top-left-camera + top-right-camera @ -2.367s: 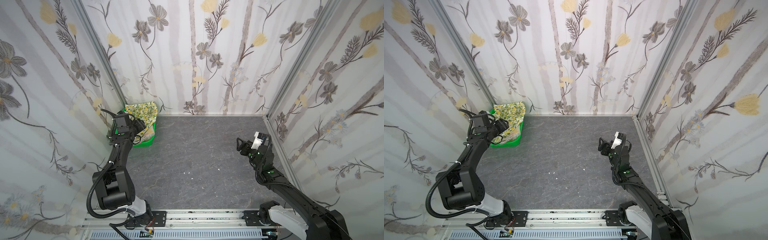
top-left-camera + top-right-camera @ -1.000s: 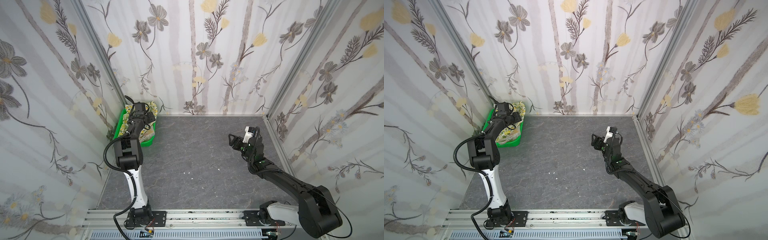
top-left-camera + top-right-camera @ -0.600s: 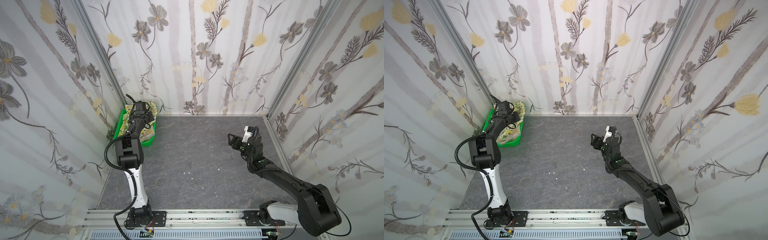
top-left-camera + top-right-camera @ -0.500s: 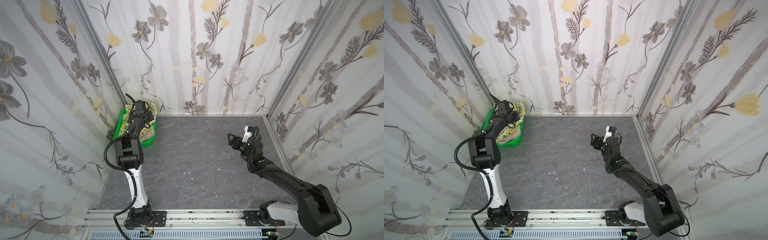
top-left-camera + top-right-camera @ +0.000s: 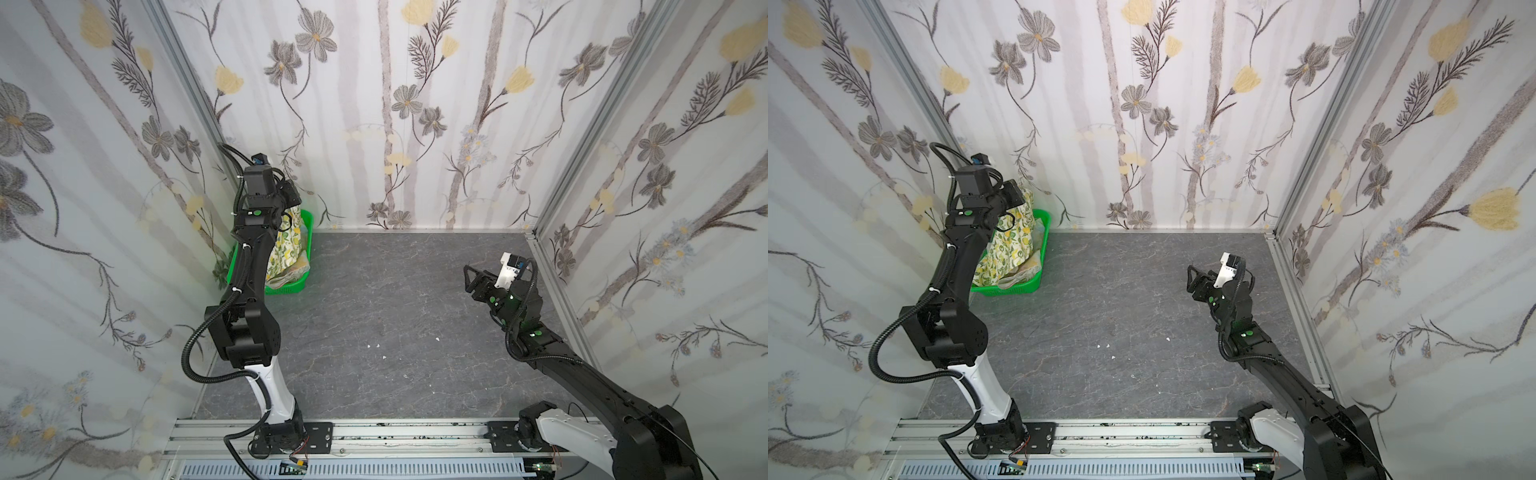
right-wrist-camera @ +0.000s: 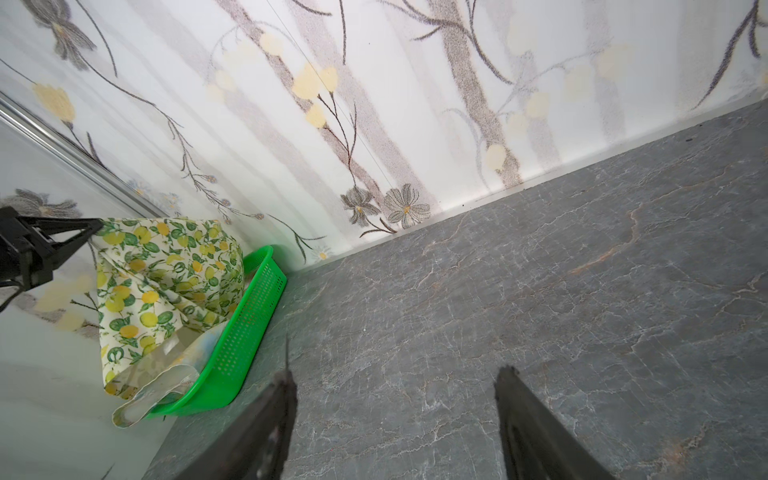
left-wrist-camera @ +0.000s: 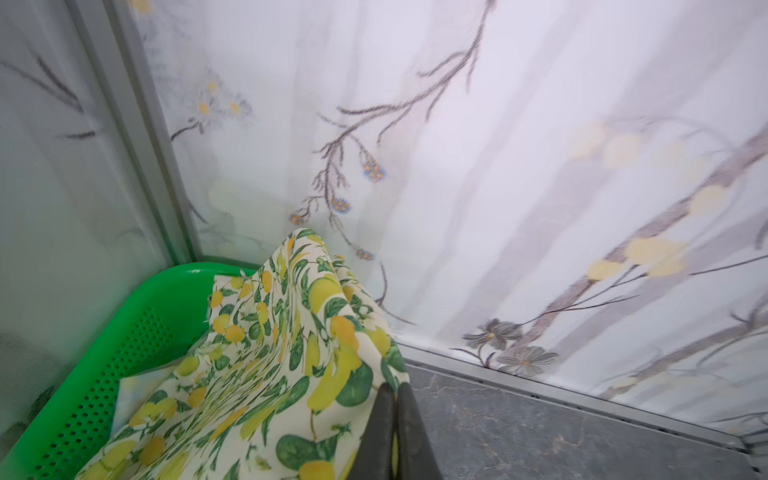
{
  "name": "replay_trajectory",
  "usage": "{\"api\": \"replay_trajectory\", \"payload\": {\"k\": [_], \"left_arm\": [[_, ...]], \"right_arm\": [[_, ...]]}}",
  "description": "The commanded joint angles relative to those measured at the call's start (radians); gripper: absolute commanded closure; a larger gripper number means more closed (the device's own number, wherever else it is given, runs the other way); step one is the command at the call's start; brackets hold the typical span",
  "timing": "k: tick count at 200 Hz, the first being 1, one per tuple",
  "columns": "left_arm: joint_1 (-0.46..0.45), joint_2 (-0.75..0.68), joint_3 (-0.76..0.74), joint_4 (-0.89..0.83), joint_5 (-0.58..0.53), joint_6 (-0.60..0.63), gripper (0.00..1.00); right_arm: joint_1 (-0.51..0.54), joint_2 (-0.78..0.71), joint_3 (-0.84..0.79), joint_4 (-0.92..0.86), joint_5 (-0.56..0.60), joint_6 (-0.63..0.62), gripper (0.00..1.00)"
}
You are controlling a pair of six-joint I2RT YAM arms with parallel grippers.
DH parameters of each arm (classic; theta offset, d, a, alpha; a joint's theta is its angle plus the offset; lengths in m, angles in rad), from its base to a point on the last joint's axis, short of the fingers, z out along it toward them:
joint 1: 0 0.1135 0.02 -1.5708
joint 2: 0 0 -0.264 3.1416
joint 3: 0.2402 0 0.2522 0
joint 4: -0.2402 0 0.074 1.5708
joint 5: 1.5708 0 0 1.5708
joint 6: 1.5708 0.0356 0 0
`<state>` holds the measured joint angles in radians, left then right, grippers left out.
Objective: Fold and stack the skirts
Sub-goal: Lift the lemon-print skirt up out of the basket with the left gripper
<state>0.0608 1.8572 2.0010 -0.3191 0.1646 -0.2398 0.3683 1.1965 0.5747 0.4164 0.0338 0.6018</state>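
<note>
The left gripper (image 7: 395, 388) has its black fingers (image 7: 380, 424) pressed together on the cream cloth skirt with yellow lemons and green leaves (image 7: 291, 353), which hangs from it into the green perforated plastic basket (image 7: 124, 353) in the far left corner. The right wrist view shows plainer the pale pastel cloth skirt (image 6: 160, 384) — drooping over the basket's rim, under the lemon one. The right gripper (image 6: 397, 386) stands spread above the grey marbled tabletop (image 6: 540, 270), well apart from both.

We can't make out 2nd skirt (image 7: 135, 386), mostly under lemon skirt (image 7: 291, 353); L arm (image 5: 253, 257) hides basket (image 5: 306, 220) side in both top views.
</note>
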Motion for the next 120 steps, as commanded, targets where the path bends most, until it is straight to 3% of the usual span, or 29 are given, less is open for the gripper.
{"api": "replay_trajectory", "payload": {"k": [1, 66, 120], "left_arm": [[-0.02, -0.058, 0.061, 0.025, 0.109, -0.048, 1.0], [-0.147, -0.132, 0.281, 0.026, 0.314, -0.113, 1.0], [-0.312, -0.133, 0.312, 0.028, 0.46, -0.196, 1.0]], "right_arm": [[0.003, -0.058, -0.027, 0.01, 0.034, 0.014, 0.25], [0.007, -0.221, -0.101, -0.012, 0.063, 0.031, 0.24], [0.011, -0.295, -0.119, -0.042, 0.078, 0.043, 0.24]]}}
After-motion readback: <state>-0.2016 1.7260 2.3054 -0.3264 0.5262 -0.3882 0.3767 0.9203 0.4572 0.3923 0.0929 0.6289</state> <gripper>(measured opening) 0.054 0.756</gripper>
